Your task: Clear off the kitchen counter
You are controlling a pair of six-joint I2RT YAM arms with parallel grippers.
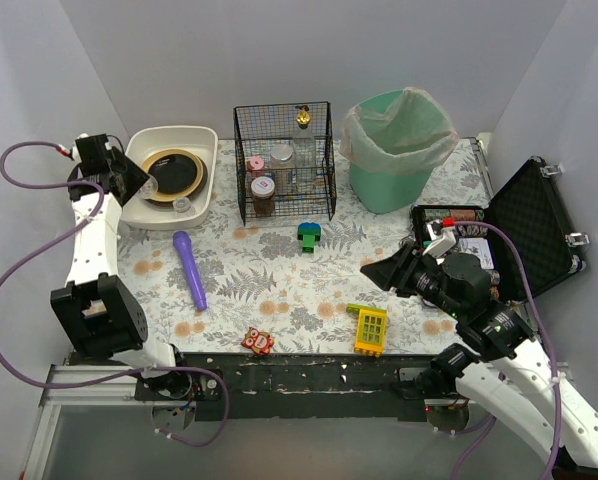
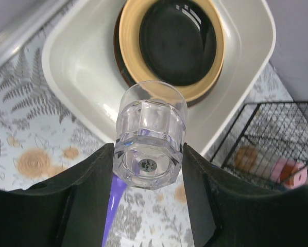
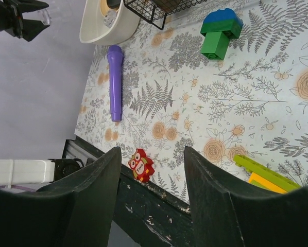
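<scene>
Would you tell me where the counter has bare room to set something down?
The widest bare patch on the kitchen counter lies mid-table, between the purple stick, the green block and the yellow toy. The back row, white tub, wire basket, green bin, is crowded.

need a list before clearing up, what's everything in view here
kitchen counter: one, white leaf print, under everything
tub: one, white, back left
dishes: a stack, black and tan, in tub
wire basket: one, black, back centre
containers: four, mixed, in basket
bin: one, green, back right
case: one, black, right edge
wand: one, purple, left of centre
block: one, green and blue, before basket
owl toy: one, red, front edge
grid block: one, yellow and green, front right
glasses: two, clear, one gripped beside tub, one in tub
left pincer: one, black, shut on glass
right pincer: one, black, open, empty
</scene>
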